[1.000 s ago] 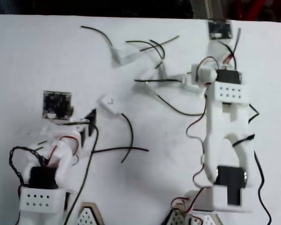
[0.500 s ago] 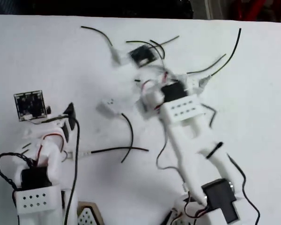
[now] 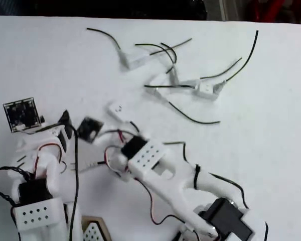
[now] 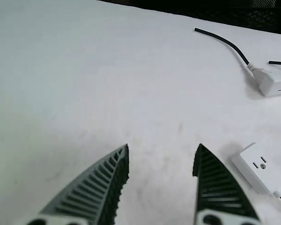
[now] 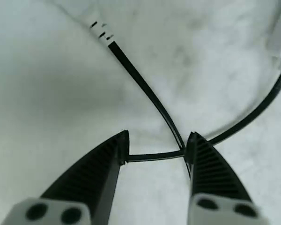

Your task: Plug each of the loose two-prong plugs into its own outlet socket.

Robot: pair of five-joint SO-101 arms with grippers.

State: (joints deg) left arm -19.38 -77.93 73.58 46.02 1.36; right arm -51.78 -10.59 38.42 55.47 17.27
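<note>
Both spread wide, the right gripper (image 5: 157, 136) straddles the cable (image 5: 145, 89) of a loose plug (image 5: 100, 30), and the left gripper (image 4: 161, 147) hovers near an unfilled outlet socket (image 4: 260, 166).

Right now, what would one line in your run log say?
left gripper: open, near outlet socket | right gripper: open, over black cable | held: nothing

The left gripper (image 4: 162, 146) has its jaws apart and plenty of bare table (image 4: 84, 70) ahead to slide through. The near socket (image 4: 258, 165) sits just off to one side, the far socket (image 4: 274, 84) well beyond it. Right side's tighter: black cables (image 5: 145, 90) cross right between the spread jaws of the right gripper (image 5: 158, 136), and the right arm (image 3: 175, 183) sprawls across the front middle, near the left arm (image 3: 45, 170).
</note>
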